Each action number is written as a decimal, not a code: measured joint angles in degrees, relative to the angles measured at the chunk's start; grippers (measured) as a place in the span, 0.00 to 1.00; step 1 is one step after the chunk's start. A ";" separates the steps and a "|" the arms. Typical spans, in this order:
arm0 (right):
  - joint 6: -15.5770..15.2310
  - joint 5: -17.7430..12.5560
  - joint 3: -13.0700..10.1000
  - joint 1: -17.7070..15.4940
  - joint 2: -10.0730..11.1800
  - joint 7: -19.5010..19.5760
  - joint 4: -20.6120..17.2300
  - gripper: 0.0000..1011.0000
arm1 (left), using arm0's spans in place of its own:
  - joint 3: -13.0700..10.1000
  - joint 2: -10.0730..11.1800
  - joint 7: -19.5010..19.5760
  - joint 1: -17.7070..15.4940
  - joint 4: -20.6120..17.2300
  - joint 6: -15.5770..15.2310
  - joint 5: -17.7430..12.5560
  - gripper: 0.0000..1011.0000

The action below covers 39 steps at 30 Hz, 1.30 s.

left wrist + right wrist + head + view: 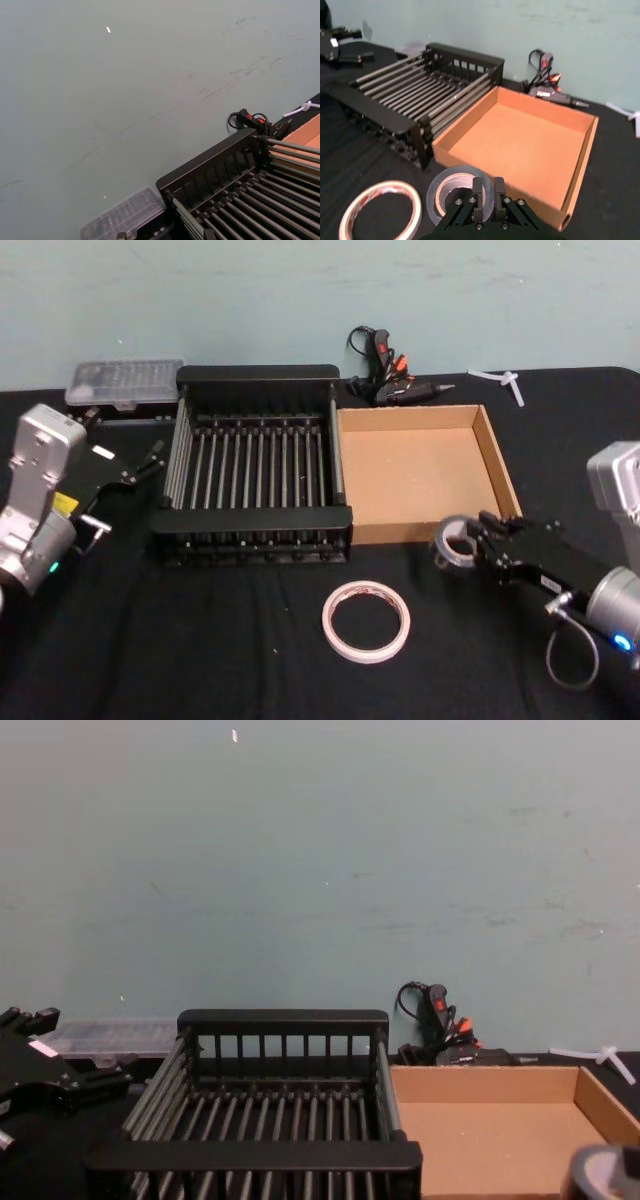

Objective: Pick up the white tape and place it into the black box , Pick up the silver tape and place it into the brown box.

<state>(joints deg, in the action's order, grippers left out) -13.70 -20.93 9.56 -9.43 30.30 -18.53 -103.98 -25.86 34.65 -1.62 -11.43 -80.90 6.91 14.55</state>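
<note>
Right wrist view, nearest first: my right tool (484,196) is clamped on the silver tape's (451,186) wall, at the brown box's (580,165) near rim. At 9 o'clock lies the white tape (380,209), its red print unreadable. Beyond stands the black box (380,107). A thin pinch could slip, dropping the roll short. My left tool (140,472) idles.
</note>
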 joint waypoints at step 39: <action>1.87 9.02 6.95 28.15 -14.02 5.02 28.57 0.14 | 0.00 0.00 0.00 0.00 0.00 0.00 0.00 0.99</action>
<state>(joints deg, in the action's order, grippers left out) -11.83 -11.90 16.51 18.72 16.28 -13.50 -75.41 -25.86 34.65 -1.62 -11.43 -80.90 6.91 14.55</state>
